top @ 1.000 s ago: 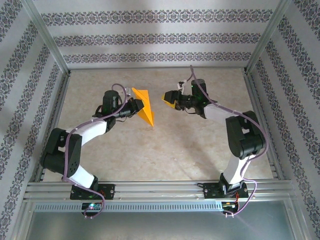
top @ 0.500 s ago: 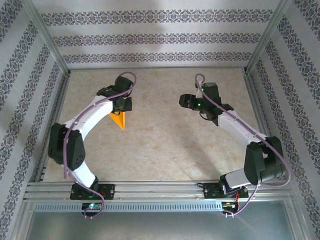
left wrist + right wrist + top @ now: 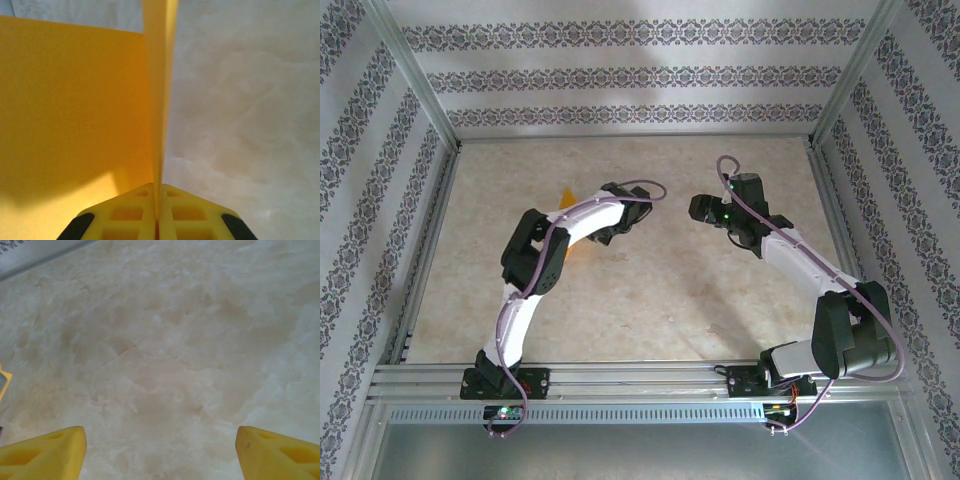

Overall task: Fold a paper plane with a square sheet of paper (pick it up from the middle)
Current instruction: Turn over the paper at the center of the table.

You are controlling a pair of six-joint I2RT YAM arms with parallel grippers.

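Wrist close-up: left gripper (image 3: pixel 157 200) tight on plane (image 3: pixel 75 100) crease; overhead, plane mostly behind left arm (image 3: pixel 535 260); right gripper (image 3: pixel 160 442) agape over bare table (image 3: pixel 165 340).

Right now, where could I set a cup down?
The table is barest by the front rail, between the left arm and right arm, and along the back wall. It's crowded mid-table, where the left claw, shut on the paper plane, sits across from the open right claw.
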